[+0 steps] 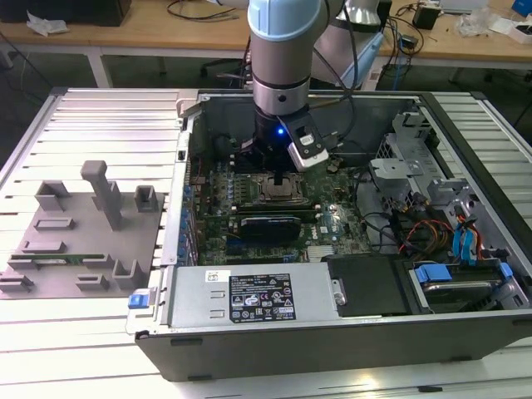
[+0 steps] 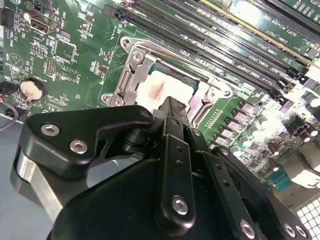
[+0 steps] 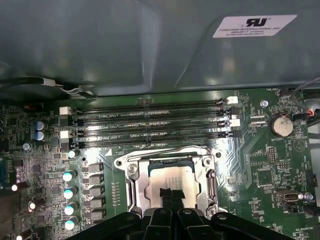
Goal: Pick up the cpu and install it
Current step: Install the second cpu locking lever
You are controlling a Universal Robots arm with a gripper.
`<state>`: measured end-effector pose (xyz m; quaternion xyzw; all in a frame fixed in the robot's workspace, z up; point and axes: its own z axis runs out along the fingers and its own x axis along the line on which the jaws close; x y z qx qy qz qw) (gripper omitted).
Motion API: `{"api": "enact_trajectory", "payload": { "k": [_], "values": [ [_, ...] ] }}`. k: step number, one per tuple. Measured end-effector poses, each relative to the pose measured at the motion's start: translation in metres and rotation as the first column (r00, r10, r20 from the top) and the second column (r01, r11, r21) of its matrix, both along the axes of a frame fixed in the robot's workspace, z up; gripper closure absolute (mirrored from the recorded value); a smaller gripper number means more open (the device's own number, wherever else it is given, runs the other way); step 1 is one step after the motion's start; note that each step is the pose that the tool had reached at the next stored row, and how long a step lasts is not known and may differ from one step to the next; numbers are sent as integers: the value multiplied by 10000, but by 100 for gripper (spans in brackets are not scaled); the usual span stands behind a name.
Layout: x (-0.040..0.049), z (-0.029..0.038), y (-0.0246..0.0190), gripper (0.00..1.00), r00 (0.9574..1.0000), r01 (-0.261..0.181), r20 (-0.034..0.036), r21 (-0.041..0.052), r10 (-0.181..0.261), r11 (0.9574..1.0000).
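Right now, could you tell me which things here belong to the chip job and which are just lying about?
In the job:
- cpu, lying in the socket frame
- tool, right above it

Lying about:
- grey holder tray
- memory slots
- round battery
- power supply box

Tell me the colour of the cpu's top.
Shiny silver-white cpu, best in the first wrist view.

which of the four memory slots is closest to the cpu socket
The slot bordering the socket frame, where the cpu sits; the other three lie beyond it toward the case wall.

A printed sticker [image 3: 255, 26] marks the case wall [image 3: 125, 45].
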<state>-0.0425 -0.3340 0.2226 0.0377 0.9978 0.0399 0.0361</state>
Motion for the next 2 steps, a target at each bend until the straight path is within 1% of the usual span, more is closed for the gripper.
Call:
{"api": "enact_trajectory", "payload": {
  "k": [2],
  "values": [
    [0, 1, 0, 89, 10000, 0, 0, 0, 0, 10000]
  ]
}}
